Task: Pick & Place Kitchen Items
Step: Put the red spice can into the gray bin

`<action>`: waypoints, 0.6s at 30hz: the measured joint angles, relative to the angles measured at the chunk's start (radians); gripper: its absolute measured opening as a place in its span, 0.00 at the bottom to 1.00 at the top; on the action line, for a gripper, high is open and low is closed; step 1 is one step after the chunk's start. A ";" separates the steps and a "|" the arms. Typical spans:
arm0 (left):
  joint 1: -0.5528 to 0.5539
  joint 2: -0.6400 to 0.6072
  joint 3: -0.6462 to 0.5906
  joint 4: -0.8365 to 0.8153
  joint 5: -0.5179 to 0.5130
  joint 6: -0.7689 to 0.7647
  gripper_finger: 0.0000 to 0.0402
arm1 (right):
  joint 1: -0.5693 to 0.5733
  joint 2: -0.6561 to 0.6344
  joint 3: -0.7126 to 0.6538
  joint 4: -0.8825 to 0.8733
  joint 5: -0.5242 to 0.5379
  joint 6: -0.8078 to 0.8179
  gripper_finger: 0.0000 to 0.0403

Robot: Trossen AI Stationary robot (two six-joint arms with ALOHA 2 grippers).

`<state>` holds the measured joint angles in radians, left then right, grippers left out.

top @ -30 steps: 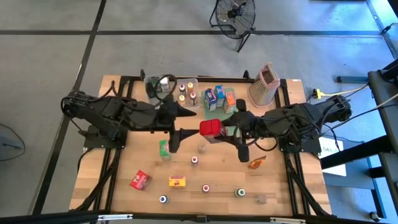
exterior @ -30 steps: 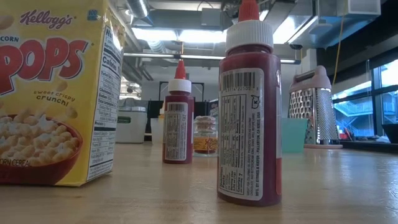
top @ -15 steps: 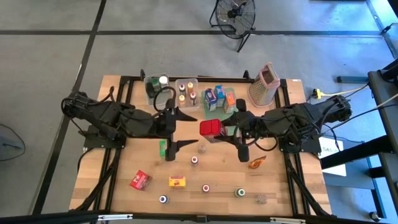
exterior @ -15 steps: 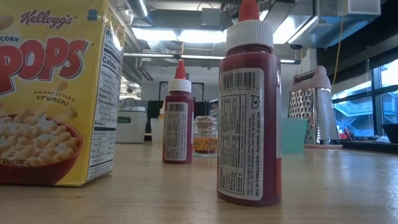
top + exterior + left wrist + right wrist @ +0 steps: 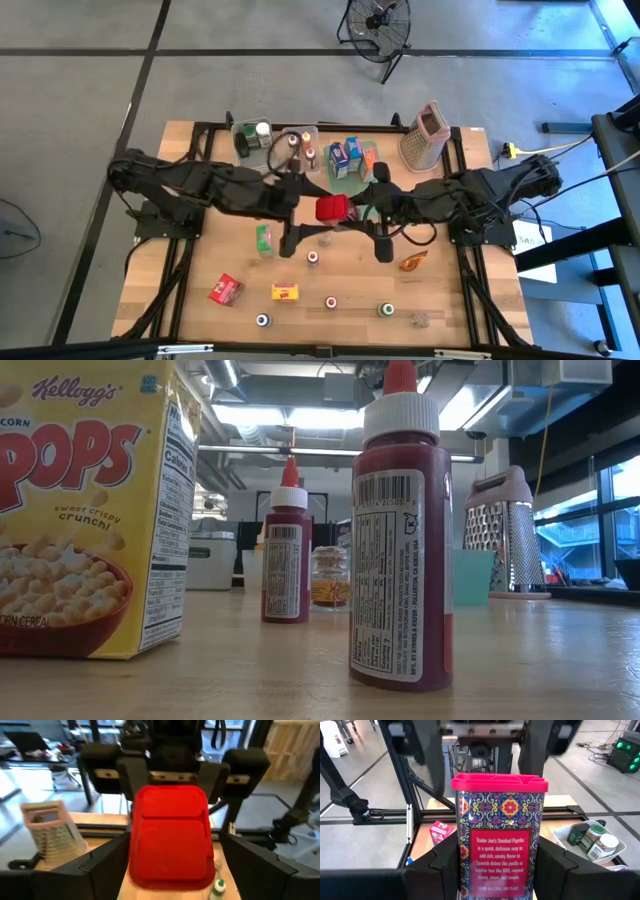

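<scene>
A smoked paprika tin [image 5: 502,845] with a red lid and a patterned label is held above the table's middle [image 5: 333,208]. My right gripper [image 5: 352,208] comes from the table's right and is shut on the tin. The tin is tilted well up, label toward the right arm, with its lid [image 5: 172,840] up and toward the left arm. My left gripper [image 5: 312,210] comes from the table's left and is open. Its two fingers [image 5: 102,865] stand on either side of the lid end; whether they touch it I cannot tell. My right gripper pinches the tin's two broad sides [image 5: 464,870] between its two fingers [image 5: 437,865], near the tin's bottom end. The fingers come about level from the table's right and lie across the tin. The tin is lifted clear of the table, with its lid end sticking up above the fingers.
Loose on the near half of the table are a green carton [image 5: 263,238], a red carton [image 5: 226,290], a yellow carton [image 5: 287,292], several small jars [image 5: 330,302] and an orange packet [image 5: 412,262]. Clear bins [image 5: 300,145], a green tray [image 5: 362,185] and the grater [image 5: 424,135] line the far edge.
My left gripper has moved toward the table's right, up to the tin's lid end, and has rolled about its own axis. Its fingers now flank the tin. The tin stays lifted in my right gripper.
</scene>
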<state>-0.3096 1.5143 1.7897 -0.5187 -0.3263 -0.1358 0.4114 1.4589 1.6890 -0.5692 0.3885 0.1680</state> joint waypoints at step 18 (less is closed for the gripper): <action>0.002 0.009 0.000 -0.059 0.033 -0.001 0.71 | 0.001 0.002 0.000 0.001 -0.011 0.000 0.45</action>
<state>-0.3076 1.5236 1.7897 -0.5775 -0.2933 -0.1368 0.4122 1.4605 1.6890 -0.5683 0.3779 0.1680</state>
